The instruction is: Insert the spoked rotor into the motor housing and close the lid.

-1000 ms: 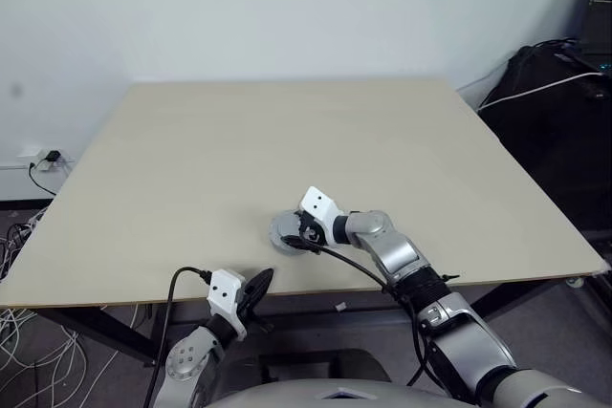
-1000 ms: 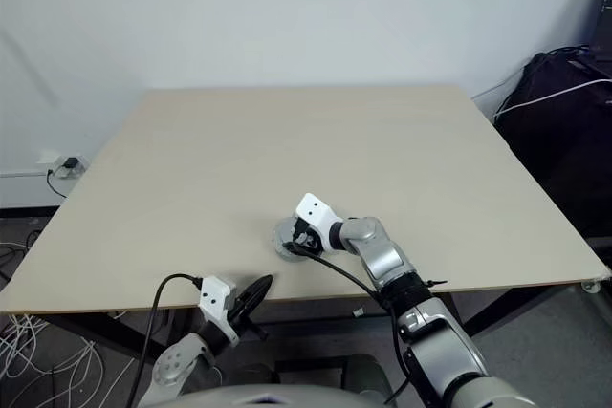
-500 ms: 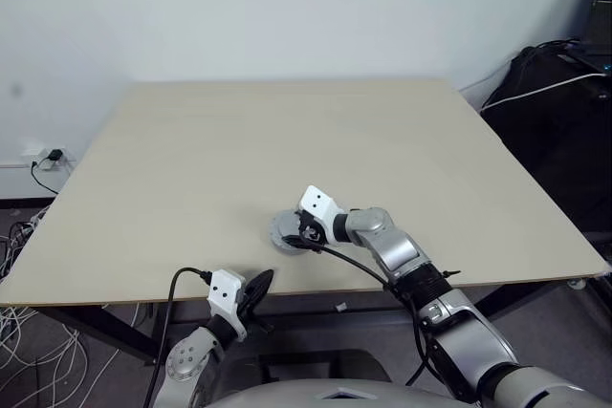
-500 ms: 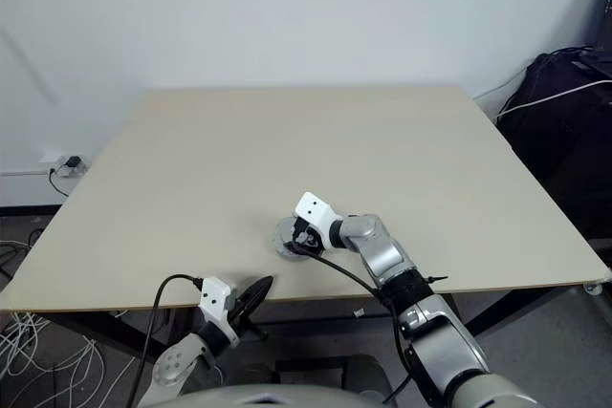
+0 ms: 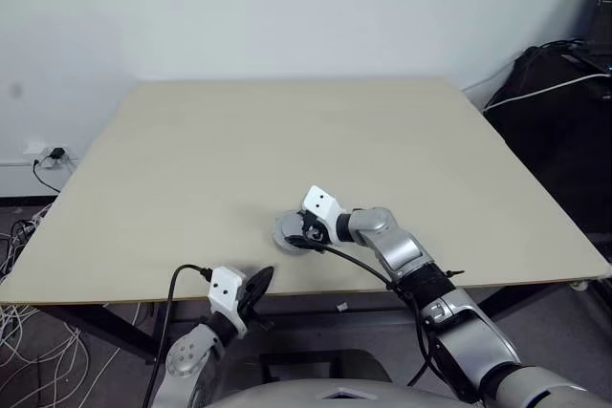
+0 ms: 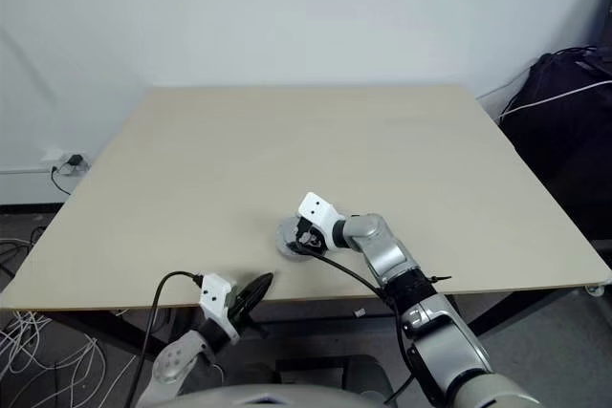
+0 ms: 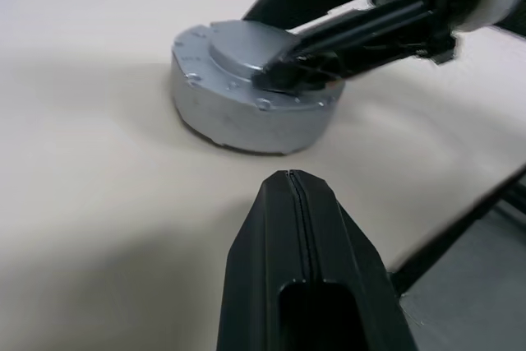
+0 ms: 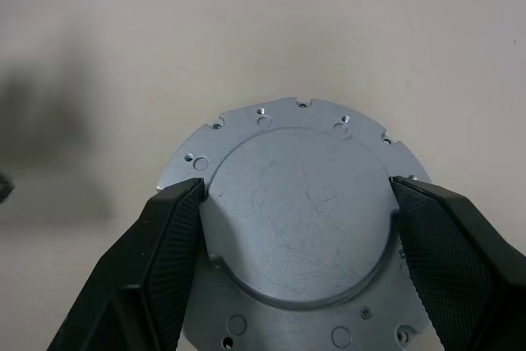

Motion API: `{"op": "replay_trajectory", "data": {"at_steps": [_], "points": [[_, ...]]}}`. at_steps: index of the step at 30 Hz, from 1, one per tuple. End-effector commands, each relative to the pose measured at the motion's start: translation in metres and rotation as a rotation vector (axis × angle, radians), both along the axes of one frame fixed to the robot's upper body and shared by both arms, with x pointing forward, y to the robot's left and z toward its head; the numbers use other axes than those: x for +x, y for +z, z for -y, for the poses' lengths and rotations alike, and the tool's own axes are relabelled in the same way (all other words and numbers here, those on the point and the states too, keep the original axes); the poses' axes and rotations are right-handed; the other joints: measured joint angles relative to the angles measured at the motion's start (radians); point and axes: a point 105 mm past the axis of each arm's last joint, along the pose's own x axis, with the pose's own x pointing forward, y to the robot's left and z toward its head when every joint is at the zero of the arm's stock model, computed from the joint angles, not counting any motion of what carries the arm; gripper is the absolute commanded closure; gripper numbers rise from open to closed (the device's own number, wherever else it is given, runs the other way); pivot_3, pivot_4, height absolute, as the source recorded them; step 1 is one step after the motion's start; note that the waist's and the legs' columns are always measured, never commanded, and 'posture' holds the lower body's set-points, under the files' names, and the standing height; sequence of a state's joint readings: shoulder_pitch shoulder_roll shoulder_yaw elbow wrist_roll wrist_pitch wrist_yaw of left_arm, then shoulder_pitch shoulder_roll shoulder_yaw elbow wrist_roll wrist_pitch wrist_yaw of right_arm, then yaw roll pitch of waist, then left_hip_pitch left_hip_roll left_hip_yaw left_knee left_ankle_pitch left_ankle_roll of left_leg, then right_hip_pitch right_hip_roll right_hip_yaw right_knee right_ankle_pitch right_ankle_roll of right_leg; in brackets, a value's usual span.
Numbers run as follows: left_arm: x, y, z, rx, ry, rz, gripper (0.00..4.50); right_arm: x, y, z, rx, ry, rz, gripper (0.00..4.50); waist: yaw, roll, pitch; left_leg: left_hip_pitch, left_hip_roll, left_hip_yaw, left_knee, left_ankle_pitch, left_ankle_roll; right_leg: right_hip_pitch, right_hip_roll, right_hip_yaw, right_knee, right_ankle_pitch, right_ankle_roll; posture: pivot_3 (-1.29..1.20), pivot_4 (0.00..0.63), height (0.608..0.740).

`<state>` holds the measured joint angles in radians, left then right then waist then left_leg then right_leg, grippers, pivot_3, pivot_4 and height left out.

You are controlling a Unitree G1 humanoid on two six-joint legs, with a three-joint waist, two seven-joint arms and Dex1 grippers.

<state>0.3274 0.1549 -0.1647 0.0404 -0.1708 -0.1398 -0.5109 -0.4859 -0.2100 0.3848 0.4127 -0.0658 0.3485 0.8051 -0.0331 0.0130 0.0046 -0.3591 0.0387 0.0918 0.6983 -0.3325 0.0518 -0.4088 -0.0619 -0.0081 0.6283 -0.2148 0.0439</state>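
A plain white wall stands behind a pale wooden table (image 5: 287, 140); dark bags with a white cable (image 5: 535, 93) sit on the floor off the table's right side, and loose wires (image 5: 19, 246) with a wall socket lie off its left side.

Near the front edge of the table, roughly central, rests a round grey metal motor assembly (image 7: 246, 92); it is a low drum with a raised plain grey lid (image 8: 300, 219) on top, ringed by a flange with small holes and notches; the lid sits flat and level on the body; the copper windings and the spoked wheel cannot be seen from outside.

The right gripper (image 8: 296, 203) reaches forward and to the left, angled downward over the assembly; its two black fingers (image 8: 164, 236) stand wide apart and bear on opposite sides of the raised lid disc, one finger at each edge, so the pincer grips the lid across its full width; the assembly stays seated on the table surface.

The left gripper (image 5: 256, 286) reaches just over the front edge of the table, near the assembly and apart from it; its fingers are pressed together with only a seam between them and hold nothing; a black cable (image 5: 177, 284) loops from its wrist.
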Motion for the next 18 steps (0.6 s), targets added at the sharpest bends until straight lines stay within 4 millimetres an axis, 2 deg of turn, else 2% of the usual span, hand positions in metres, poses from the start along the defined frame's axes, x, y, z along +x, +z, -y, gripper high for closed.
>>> {"op": "replay_trajectory", "data": {"at_steps": [1,3,8,13,18], "points": [[0.031,0.018,-0.005,0.047,0.009,0.082,4.50,-0.004,-0.013,0.010,-0.051,-0.019,-0.031,1.20,0.001,0.000,0.000,0.000,0.000,0.000,0.000,0.000,0.000,0.000,0.000,0.000,0.000,0.000,0.000,0.00,0.000,0.740],[0.046,0.023,-0.004,0.080,-0.021,0.103,4.50,-0.004,-0.013,0.009,-0.050,-0.019,-0.031,1.20,0.002,0.000,0.000,0.000,-0.003,0.000,0.000,0.000,0.000,0.001,0.000,0.000,0.000,0.000,0.000,0.00,0.000,0.740],[0.068,0.024,-0.005,0.122,-0.071,0.112,4.50,-0.006,-0.013,0.006,-0.046,-0.017,-0.031,1.20,-0.002,0.000,-0.001,0.000,-0.006,0.000,-0.002,0.001,-0.001,0.006,0.001,0.000,-0.001,0.000,0.001,0.00,0.000,0.740],[0.075,0.018,0.002,0.134,-0.168,0.059,4.50,-0.009,-0.012,0.004,-0.037,-0.014,-0.029,1.20,-0.004,0.000,-0.001,0.000,-0.006,0.000,-0.002,0.003,-0.004,0.006,0.001,0.000,-0.001,0.000,0.001,0.00,0.000,0.740],[0.080,0.023,0.010,0.103,-0.224,0.026,4.50,-0.009,-0.012,0.004,-0.032,-0.023,-0.028,1.20,-0.004,0.000,-0.001,0.000,-0.006,-0.001,-0.002,0.002,-0.003,0.007,0.001,0.000,-0.001,0.000,0.001,0.00,0.000,0.740]]}}
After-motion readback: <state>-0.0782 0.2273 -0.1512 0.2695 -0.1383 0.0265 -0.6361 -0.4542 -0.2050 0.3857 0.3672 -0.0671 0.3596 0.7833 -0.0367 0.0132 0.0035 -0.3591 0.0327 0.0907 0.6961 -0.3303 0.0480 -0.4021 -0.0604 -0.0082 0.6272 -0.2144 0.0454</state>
